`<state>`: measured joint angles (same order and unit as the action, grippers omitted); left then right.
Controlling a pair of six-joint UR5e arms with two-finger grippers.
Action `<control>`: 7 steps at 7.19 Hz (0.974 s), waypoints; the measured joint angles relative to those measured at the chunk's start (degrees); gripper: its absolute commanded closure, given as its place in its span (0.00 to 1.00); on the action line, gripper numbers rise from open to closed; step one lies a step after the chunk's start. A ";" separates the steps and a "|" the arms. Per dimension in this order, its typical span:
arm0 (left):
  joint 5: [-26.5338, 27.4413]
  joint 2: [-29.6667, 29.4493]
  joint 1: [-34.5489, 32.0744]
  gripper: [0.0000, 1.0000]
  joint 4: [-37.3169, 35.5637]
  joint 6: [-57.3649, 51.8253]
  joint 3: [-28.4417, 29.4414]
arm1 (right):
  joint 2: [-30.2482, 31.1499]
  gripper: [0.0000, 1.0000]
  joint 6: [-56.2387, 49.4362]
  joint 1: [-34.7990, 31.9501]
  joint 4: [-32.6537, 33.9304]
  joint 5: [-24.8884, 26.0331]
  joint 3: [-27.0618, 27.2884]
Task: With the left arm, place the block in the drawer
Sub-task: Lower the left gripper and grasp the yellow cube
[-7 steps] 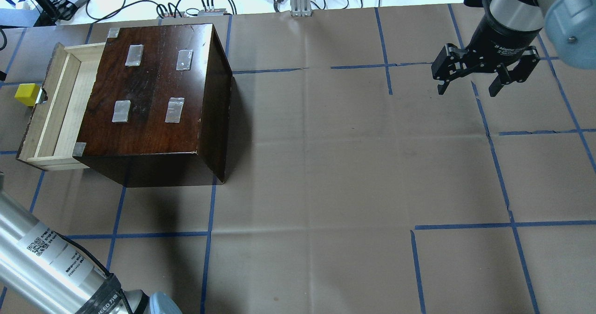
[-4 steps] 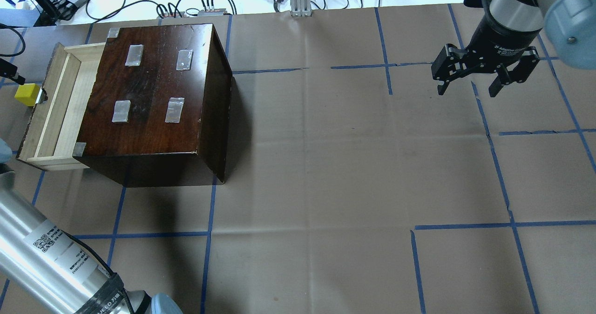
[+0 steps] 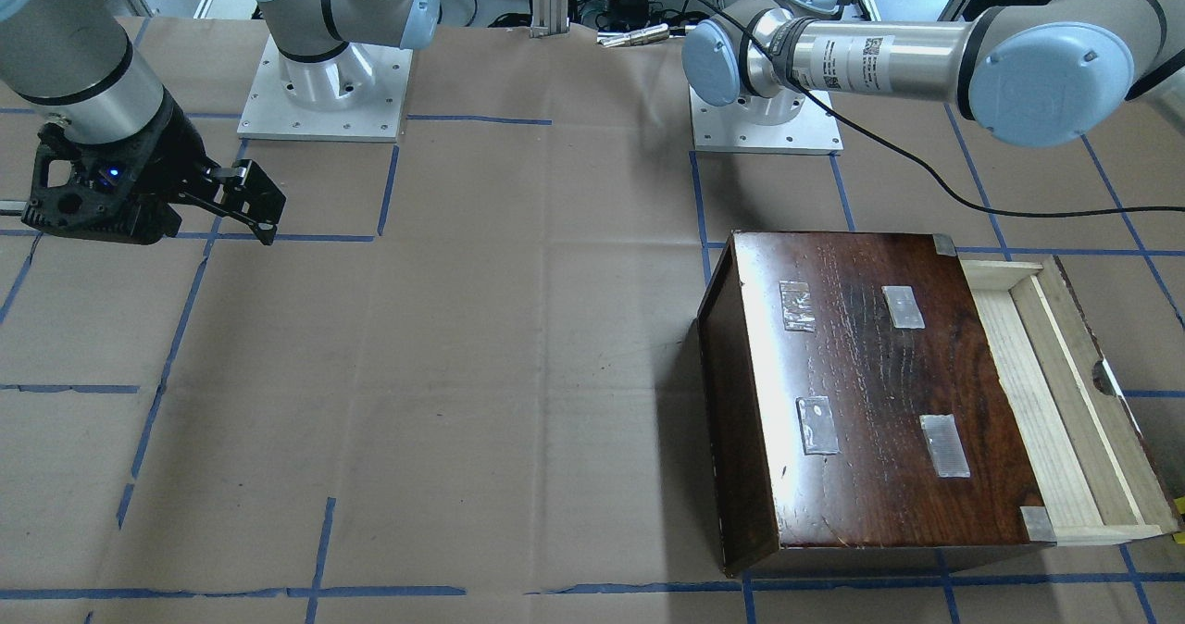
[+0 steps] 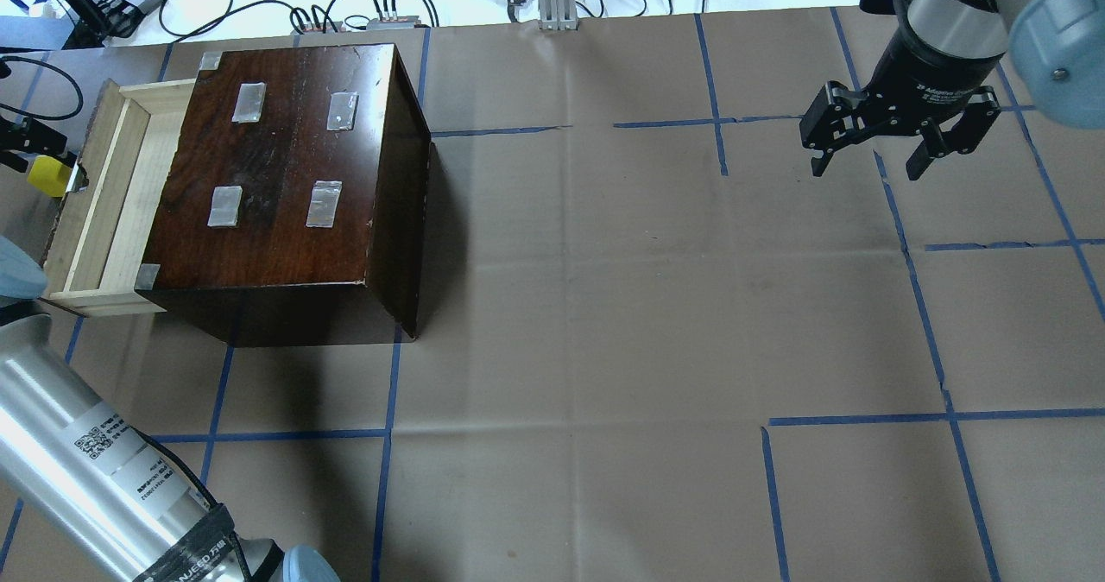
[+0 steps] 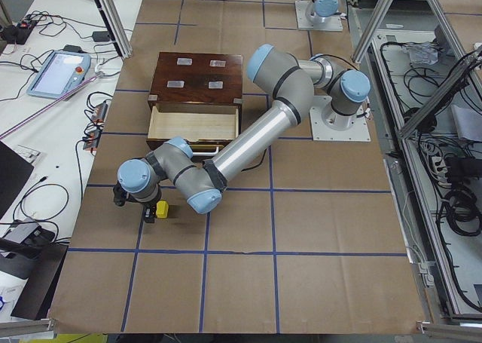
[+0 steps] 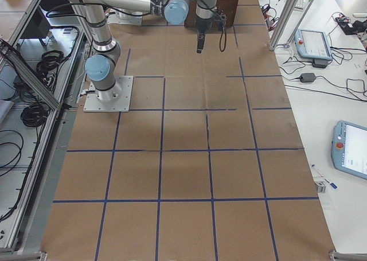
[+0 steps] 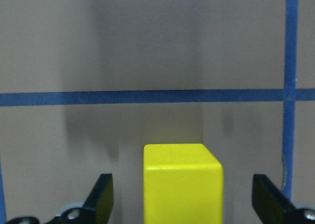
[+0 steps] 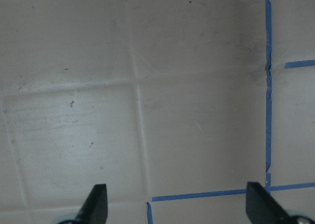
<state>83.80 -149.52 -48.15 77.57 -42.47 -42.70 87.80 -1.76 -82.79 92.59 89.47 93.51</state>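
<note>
Early days: block [image 7: 182, 179] sits on the desk [image 4: 604, 306] just left of the open drawer [image 4: 121, 202]. Left gripper [image 7: 183, 204] is wide open around it, gripping nothing, so grab and drop-in remain.

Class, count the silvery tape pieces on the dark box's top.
6 tape pieces on the box: four in a two-by-two grid mid-top, two at the corners beside the drawer. Sides may hide more.

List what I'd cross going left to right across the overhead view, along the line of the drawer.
Yellow block → open drawer → dark wooden box → bare taped table paper → right gripper. The left gripper overlaps the block, so it is left out.
</note>
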 measured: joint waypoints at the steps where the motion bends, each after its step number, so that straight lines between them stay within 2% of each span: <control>1: 0.24 -0.39 -0.04 0.36 -0.32 -0.04 0.03 | 0.00 0.00 0.00 0.00 0.02 0.00 0.00; 2: 0.42 -0.53 -0.08 0.53 -0.43 -0.06 0.05 | 0.00 0.00 0.00 0.00 0.02 0.00 -0.01; 3: 0.52 -0.56 -0.08 0.66 -0.47 -0.06 0.07 | 0.00 0.00 0.00 0.00 0.00 0.00 -0.03; 7: 2.67 1.62 0.09 0.69 1.02 -0.34 2.41 | 0.00 0.00 0.00 0.00 0.03 0.00 -0.03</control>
<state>86.47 -147.90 -48.06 78.59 -42.81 -40.29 87.80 -1.76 -82.79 92.62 89.47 93.49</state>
